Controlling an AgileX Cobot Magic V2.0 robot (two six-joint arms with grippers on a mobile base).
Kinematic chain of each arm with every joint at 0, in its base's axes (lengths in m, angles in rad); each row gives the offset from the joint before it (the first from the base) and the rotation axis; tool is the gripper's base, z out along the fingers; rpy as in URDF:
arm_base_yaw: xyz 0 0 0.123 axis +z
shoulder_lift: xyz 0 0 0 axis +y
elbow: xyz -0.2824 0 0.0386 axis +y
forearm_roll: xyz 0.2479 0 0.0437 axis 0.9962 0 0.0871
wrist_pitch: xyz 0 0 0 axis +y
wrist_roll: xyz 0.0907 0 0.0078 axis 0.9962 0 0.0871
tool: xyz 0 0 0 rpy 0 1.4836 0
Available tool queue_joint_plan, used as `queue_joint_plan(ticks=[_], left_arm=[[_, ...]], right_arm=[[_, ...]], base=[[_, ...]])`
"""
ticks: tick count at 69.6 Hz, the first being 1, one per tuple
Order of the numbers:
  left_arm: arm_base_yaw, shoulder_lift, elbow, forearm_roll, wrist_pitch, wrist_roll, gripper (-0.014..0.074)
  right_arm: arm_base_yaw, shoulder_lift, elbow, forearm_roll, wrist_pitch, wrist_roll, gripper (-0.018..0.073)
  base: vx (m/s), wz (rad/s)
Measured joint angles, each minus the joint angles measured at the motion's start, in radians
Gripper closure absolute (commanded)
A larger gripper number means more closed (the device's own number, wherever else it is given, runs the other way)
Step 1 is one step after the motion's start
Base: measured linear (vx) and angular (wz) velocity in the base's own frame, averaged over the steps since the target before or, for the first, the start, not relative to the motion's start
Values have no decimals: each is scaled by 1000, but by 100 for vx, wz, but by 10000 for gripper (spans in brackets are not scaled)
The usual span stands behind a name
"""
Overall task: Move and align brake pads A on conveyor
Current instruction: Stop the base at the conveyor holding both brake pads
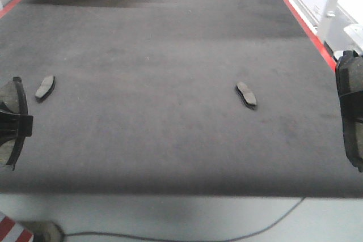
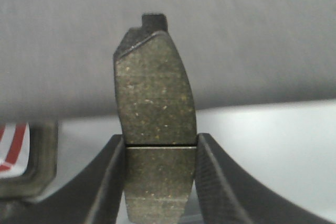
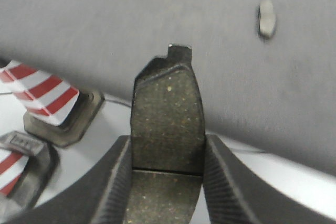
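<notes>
Altogether four brake pads: two on conveyor (image 1: 170, 55), left hand (image 2: 160, 182) and right hand (image 3: 167, 182) each clamping one.

Conveyor (image 1: 170, 55) looks matt, fabric-like; clamped pad (image 2: 155, 103) is seen gritty, speckled, matt; fingers (image 2: 215, 177) finely ribbed black.

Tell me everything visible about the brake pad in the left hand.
The pad is an oblong, slightly curved block with a speckled grey-brown friction face crossed by a thin centre groove. A black backing-plate tab sticks out at its far end. The left hand grips it by both long edges, around and below the groove, the far half jutting forward. It is off the belt, above its near edge. In the front view it shows edge-on at the left border.
</notes>
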Motion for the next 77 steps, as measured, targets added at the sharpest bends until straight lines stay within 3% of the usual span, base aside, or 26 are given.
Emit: queue_joint_plan(ticks=[77], left_arm=[[0,0,0,1,0,0,603]], right_arm=[[0,0,0,0,0,0,563]], base=[[19,-1]])
